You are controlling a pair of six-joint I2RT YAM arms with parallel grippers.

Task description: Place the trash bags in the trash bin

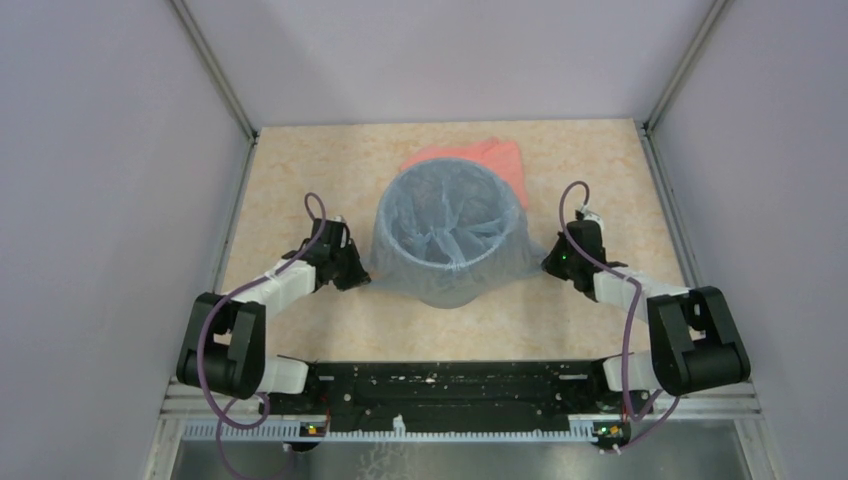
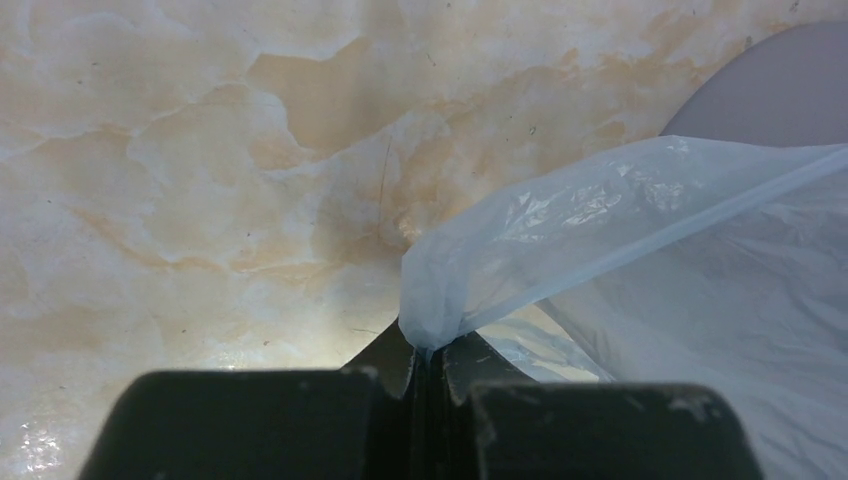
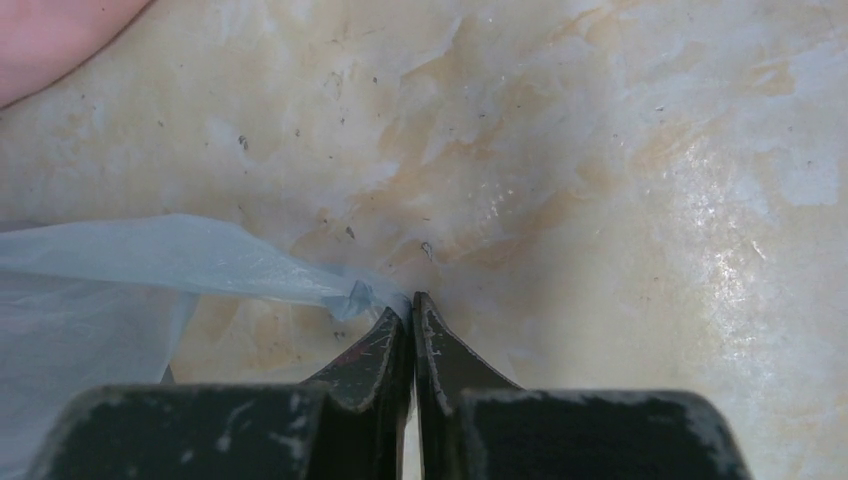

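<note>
The grey trash bin (image 1: pixel 448 296) stands upright mid-table. The pale-blue trash bag (image 1: pixel 402 250) lines it, its mouth folded over the rim and hanging down the outer wall. My left gripper (image 1: pixel 358 272) sits low at the bin's left, shut on a bunched fold of the bag's edge (image 2: pixel 620 220), which is pulled out sideways. In the left wrist view the bin wall (image 2: pixel 770 90) shows at top right. My right gripper (image 1: pixel 548 262) sits low at the bin's right. Its tips (image 3: pixel 412 305) are shut on a thin corner of the bag (image 3: pixel 150 260), stretched taut toward the bin.
A salmon-pink folded piece (image 1: pixel 480 155) lies flat on the marbled tabletop (image 1: pixel 300 170) behind the bin; its corner shows in the right wrist view (image 3: pixel 50 30). Lilac walls enclose the table on the left, right and far sides.
</note>
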